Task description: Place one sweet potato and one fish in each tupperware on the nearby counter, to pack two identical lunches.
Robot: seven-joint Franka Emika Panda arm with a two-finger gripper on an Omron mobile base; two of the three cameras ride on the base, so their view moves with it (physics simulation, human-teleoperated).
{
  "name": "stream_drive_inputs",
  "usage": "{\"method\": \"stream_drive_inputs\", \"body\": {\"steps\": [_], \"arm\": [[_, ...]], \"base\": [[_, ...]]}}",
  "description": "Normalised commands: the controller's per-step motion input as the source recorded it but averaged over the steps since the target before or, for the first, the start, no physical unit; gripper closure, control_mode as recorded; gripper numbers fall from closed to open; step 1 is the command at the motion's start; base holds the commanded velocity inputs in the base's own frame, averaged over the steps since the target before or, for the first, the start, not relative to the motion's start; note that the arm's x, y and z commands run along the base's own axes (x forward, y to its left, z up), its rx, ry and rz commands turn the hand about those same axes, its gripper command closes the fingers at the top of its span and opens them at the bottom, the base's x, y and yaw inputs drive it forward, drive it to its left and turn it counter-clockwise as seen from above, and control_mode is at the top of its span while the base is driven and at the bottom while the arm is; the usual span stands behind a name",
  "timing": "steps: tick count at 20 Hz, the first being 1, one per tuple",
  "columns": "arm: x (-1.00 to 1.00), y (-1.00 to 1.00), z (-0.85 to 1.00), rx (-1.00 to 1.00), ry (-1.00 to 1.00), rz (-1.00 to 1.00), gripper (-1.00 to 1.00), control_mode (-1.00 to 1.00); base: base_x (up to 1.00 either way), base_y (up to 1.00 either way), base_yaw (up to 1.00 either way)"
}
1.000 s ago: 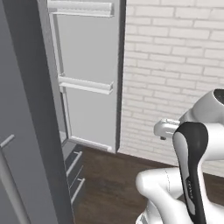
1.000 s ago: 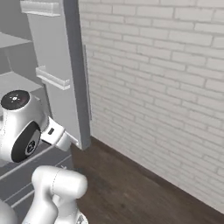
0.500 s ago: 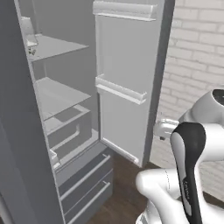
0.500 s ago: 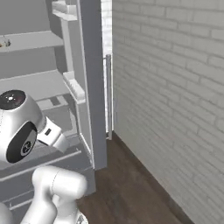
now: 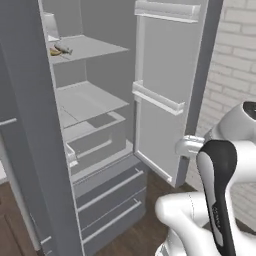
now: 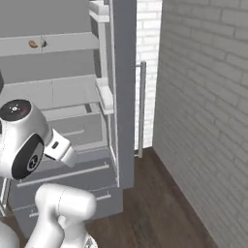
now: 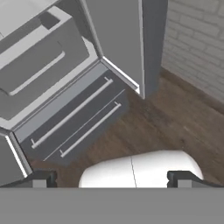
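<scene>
Standing open before the robot, a grey fridge (image 5: 30, 125) is seen with its door (image 5: 167, 90) swung out toward a white brick wall (image 6: 208, 106). On the upper shelf (image 5: 87, 49) inside, two small items are laid at the left end: an orange-brown lump, taken to be a sweet potato (image 5: 55, 52), and just beside it a greyish elongated piece, taken to be a fish (image 5: 63, 47); they are too small for more to be told. The same orange lump (image 6: 33, 44) is glimpsed on that shelf in the right base view. Below, an empty shelf and a clear crisper drawer (image 5: 97, 137) are shown, and under them two dark freezer drawers (image 7: 76, 122) with pale bar handles. A dark wooden floor (image 7: 175, 118) is spread beneath.

The gripper (image 7: 112, 178) is directed down at the freezer drawers and the floor; its two dark fingertips (image 7: 41, 178) are set wide apart at the lower edge of the hand view, with nothing held between them.
</scene>
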Motion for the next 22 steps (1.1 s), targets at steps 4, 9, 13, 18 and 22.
{"method": "stream_drive_inputs", "body": {"steps": [4, 9, 13, 18, 22], "arm": [[0.0, 0.0, 0.0, 0.0, 0.0, 0.0, -1.0, 1.0], [0.0, 0.0, 0.0, 0.0, 0.0, 0.0, -1.0, 1.0], [0.0, 0.0, 0.0, 0.0, 0.0, 0.0, -1.0, 1.0], [0.0, 0.0, 0.0, 0.0, 0.0, 0.0, -1.0, 1.0], [0.0, 0.0, 0.0, 0.0, 0.0, 0.0, -1.0, 1.0]], "base": [[-0.09, -0.01, 0.36], [0.37, -0.16, 0.58], [0.67, -0.31, 0.57], [0.44, -0.3, 0.31], [0.63, -0.04, 0.03]]}}
